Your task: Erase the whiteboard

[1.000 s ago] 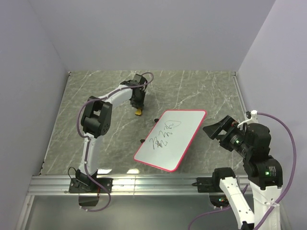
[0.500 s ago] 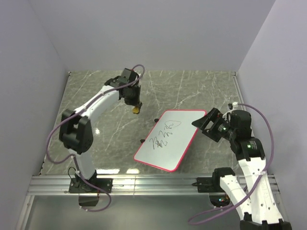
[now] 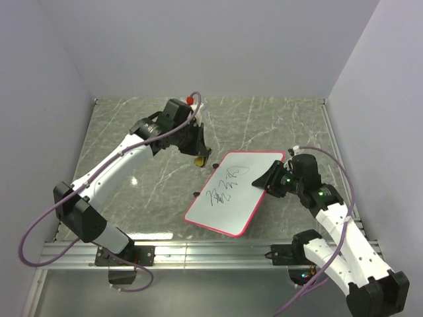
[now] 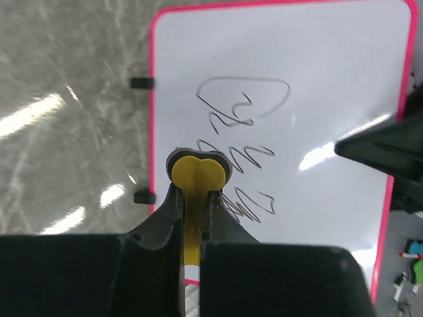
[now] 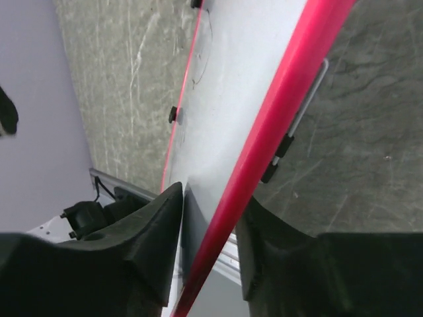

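Slanting across the table (image 3: 284, 125), the whiteboard (image 3: 254, 173) runs its long axis from near-left to far-right, just ahead of the left gripper (image 3: 200, 158), which is clamped on a yellow eraser (image 4: 197, 173). The left wrist view shows the scribbles (image 4: 244, 132) plainly. Only the right wrist view shows the right gripper (image 5: 208, 218) straddling the board's red rim; whether it pinches, I cannot tell.

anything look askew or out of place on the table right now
Only the whiteboard: it lies slanted, not square to the edges of the table, with dark scribbles on its face. The right gripper has its jaws astride the board's right rim. Nothing looks spilled or damaged.
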`<state>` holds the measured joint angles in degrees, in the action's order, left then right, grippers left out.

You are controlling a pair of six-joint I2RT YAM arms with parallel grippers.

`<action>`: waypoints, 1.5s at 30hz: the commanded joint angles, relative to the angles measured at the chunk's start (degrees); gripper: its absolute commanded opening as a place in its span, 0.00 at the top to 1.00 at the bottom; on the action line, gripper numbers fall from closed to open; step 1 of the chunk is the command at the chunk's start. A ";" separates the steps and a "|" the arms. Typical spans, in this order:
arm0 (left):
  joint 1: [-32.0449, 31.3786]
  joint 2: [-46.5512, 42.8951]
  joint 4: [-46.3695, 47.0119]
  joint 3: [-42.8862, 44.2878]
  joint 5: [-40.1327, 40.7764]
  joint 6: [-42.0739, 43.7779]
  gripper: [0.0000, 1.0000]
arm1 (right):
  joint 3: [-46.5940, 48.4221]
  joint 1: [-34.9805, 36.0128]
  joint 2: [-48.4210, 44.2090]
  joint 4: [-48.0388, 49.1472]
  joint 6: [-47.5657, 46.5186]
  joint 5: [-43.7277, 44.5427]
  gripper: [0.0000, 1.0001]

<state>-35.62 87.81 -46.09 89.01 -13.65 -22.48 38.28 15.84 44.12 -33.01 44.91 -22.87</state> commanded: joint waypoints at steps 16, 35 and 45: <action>-9.74 -2.29 8.73 -7.01 -7.36 -5.55 1.00 | 8.11 5.43 16.78 7.97 -2.01 5.21 0.89; -12.11 7.90 26.39 -17.11 10.91 -17.15 1.00 | 16.30 11.76 31.12 9.81 1.50 4.94 1.00; -8.95 3.69 39.47 -38.11 11.99 -22.95 1.00 | 22.36 12.03 33.13 6.04 0.45 5.38 1.00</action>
<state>-44.62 88.25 -7.77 58.76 -0.51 -42.81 58.17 24.16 74.72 -27.22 48.69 -19.97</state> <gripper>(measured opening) 0.081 0.121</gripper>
